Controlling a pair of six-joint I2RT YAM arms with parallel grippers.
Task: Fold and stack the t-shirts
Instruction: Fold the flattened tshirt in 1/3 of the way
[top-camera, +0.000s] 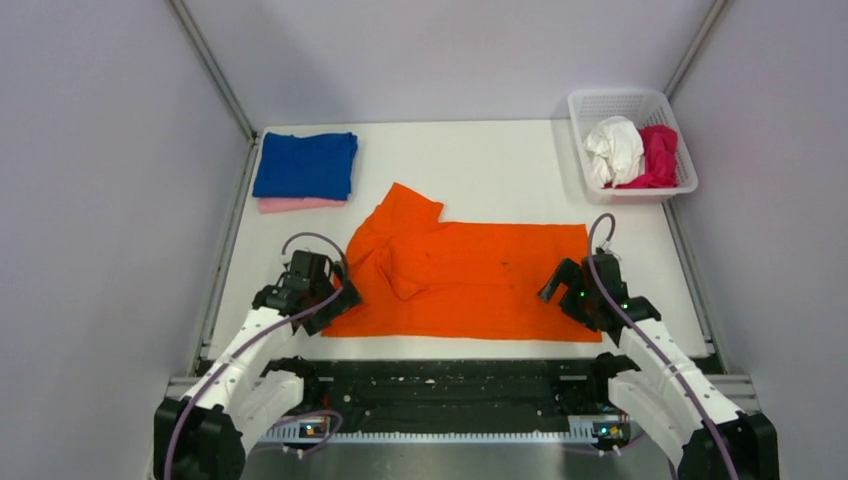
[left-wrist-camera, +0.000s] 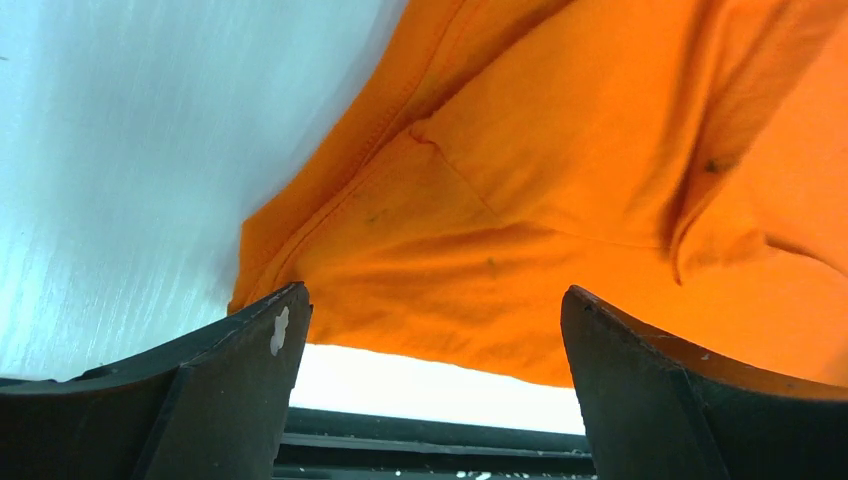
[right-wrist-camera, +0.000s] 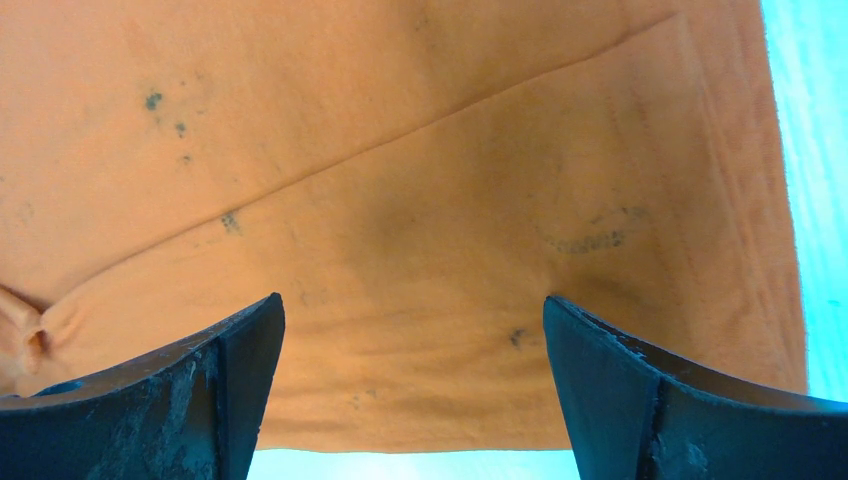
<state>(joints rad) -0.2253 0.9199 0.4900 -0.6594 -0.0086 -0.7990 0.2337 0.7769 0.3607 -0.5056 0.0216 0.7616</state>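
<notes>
On the white tabletop (top-camera: 500, 170), the bright orange cloth t-shirt (top-camera: 470, 280) lies spread out near the arms, its left part rumpled. The left hand (top-camera: 338, 298) hangs at the shirt's near left corner, covering it from above; the right hand (top-camera: 562, 290) hangs at the near right edge. Both have their fingers spread wide with nothing between them, and whether they touch the cloth is unclear. A folded royal blue t-shirt (top-camera: 305, 165) hides most of a pale pink t-shirt (top-camera: 300, 204). White (top-camera: 615, 150) and magenta (top-camera: 657, 155) t-shirts sit crumpled in the white plastic lattice basket (top-camera: 632, 100).

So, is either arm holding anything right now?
Nothing. The left end effector and right end effector are both open above the orange shirt.
</notes>
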